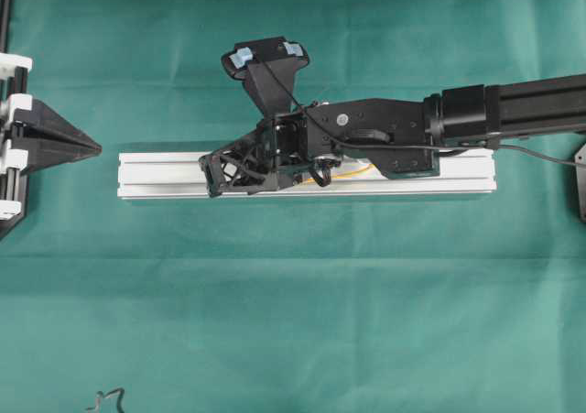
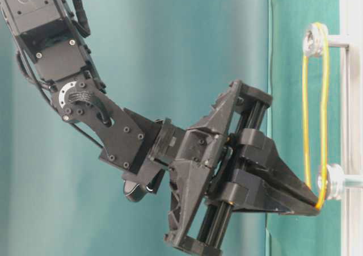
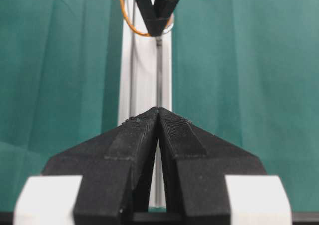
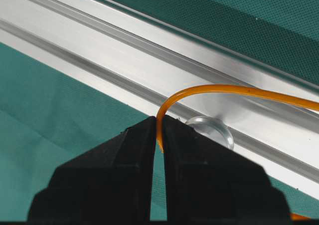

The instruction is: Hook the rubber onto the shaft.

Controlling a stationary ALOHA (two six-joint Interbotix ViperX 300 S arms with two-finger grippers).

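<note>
The orange rubber [image 2: 305,114] is a stretched loop along the aluminium rail [image 1: 165,173]. Its far end goes round one flanged shaft [image 2: 313,40]. My right gripper [image 2: 317,206] is shut on its other end, right beside the second shaft [image 2: 334,182]. In the right wrist view the rubber [image 4: 219,89] rises from the pinched tips of the right gripper [image 4: 159,120] and arcs past the shaft's round head [image 4: 212,130]. Whether it sits on that shaft I cannot tell. My left gripper [image 1: 94,146] stays off the rail's left end, shut and holding nothing [image 3: 158,110].
Green cloth [image 1: 293,321] covers the table. A small dark squiggle of wire [image 1: 105,399] lies at the front left edge. A black frame post [image 1: 5,19] runs along the far left. The right arm [image 1: 513,106] reaches in over the rail from the right.
</note>
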